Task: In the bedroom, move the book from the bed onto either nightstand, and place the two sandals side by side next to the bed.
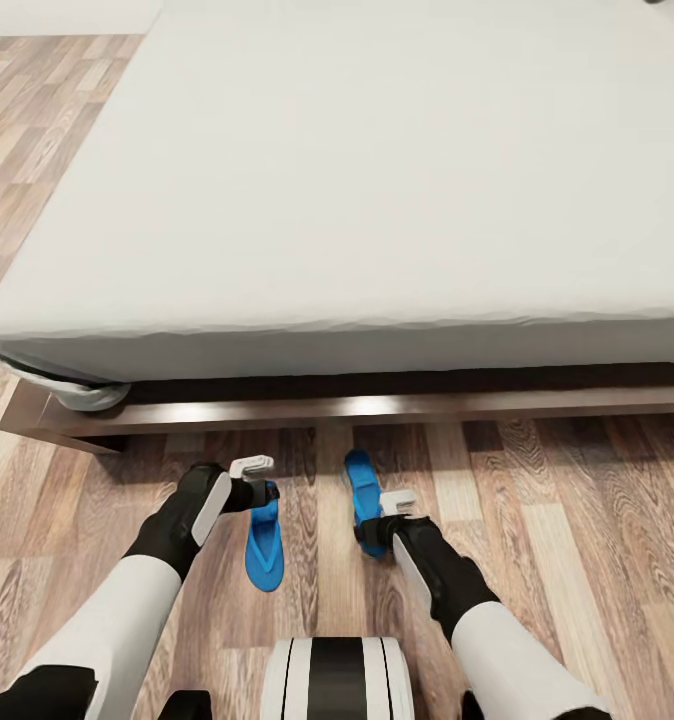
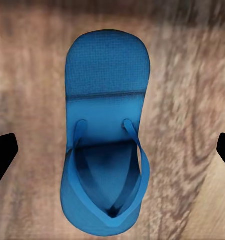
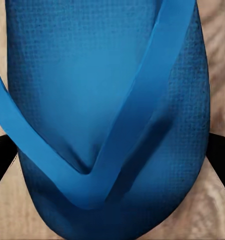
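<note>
The left pincer [image 1: 260, 478] hangs over one blue sandal [image 1: 264, 547], its fingertips [image 2: 3, 152] spread wide on either side of the sole with bare floor showing between each tip and the sandal, so it is released and grips nothing. The right pincer [image 1: 384, 520] sits low over the second sandal [image 1: 363, 490]; in its wrist view the dark fingertips [image 3: 1, 159] flank the sandal's toe end where the thong straps meet, close against the sole's edges, though whether they are pressing on it or merely bracketing it cannot be told. Both sandals lie flat on the pale wood-plank floor [image 1: 577, 520], straps up, roughly parallel and a little apart, the one under the right arm nearer the bed. Just beyond them runs the dark brown frame [image 1: 397, 405] of the bed [image 1: 377, 180], its light-grey mattress bare in the part in view; no book or nightstand can be seen from here. The pair's position close beside the bed, pointing the same way, suggests the sandal half of the task is at or near its finish, with the arms placed one per sandal to set or nudge each into line. The right-hand sandal looks the likelier to need a final adjustment.
</note>
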Available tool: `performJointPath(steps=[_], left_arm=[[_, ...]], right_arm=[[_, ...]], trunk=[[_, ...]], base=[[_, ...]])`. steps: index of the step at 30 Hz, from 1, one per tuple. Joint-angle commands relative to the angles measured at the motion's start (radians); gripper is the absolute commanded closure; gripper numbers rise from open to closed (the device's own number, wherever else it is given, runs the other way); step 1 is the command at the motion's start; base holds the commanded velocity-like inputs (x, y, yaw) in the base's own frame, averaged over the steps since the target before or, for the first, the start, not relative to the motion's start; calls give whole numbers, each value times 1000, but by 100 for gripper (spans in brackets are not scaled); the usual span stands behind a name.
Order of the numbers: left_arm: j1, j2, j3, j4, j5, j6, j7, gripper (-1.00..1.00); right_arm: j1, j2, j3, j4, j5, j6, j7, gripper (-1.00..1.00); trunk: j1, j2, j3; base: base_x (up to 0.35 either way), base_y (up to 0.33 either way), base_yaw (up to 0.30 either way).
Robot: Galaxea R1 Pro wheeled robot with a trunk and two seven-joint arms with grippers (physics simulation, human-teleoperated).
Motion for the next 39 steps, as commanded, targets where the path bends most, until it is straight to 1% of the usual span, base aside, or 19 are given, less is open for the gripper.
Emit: performJointPath(steps=[1, 2, 3, 5, 7, 12, 22, 28, 36, 39], left_arm=[[0, 0, -2, -1, 11, -1, 10, -100], [1, 0, -2, -2, 11, -7, 9, -100], [1, 1, -2, -2, 10, -9, 9, -100], [1, 1, -2, -2, 11, -11, 8, -100], [1, 1, -2, -2, 12, -11, 8, -100], [1, 1, -2, -2, 11, -12, 9, -100], [1, 1, -2, -2, 14, -12, 10, -100], [1, -1, -3, 1, 16, -12, 11, -100], [1, -1, -3, 1, 16, -13, 11, -100], [1, -1, -3, 1, 17, -13, 11, -100]], right_arm=[[-15, 0, 1, 18, -20, 13, -9, 100], [-42, 0, 0, 64, -46, 19, -15, 100], [-51, 0, 0, 81, -57, 20, -16, 100], [-62, 0, 0, 105, -71, 21, -18, 100], [-66, 0, 0, 114, -76, 21, -19, 100], [-67, 0, 0, 118, -76, 18, -19, 100], [-66, 0, 2, 112, -75, 14, -14, 100], [-66, 0, 2, 109, -75, 11, -10, 100], [-66, 0, 4, 108, -76, 0, -6, 100], [-66, 0, 6, 106, -75, -1, 6, 100]], trunk=[[0, 0, -1], [0, 0, -1], [0, 0, -1], [0, 0, -1], [0, 0, -1], [0, 0, -1], [0, 0, -1], [0, 0, -1], [0, 0, -1], [0, 0, -1]], base=[[0, 0, 0], [0, 0, 0], [0, 0, 0], [0, 0, 0], [0, 0, 0], [-26, 30, 0], [-193, 189, 0], [-13, 139, 0], [0, 18, 0], [0, 90, 0]])
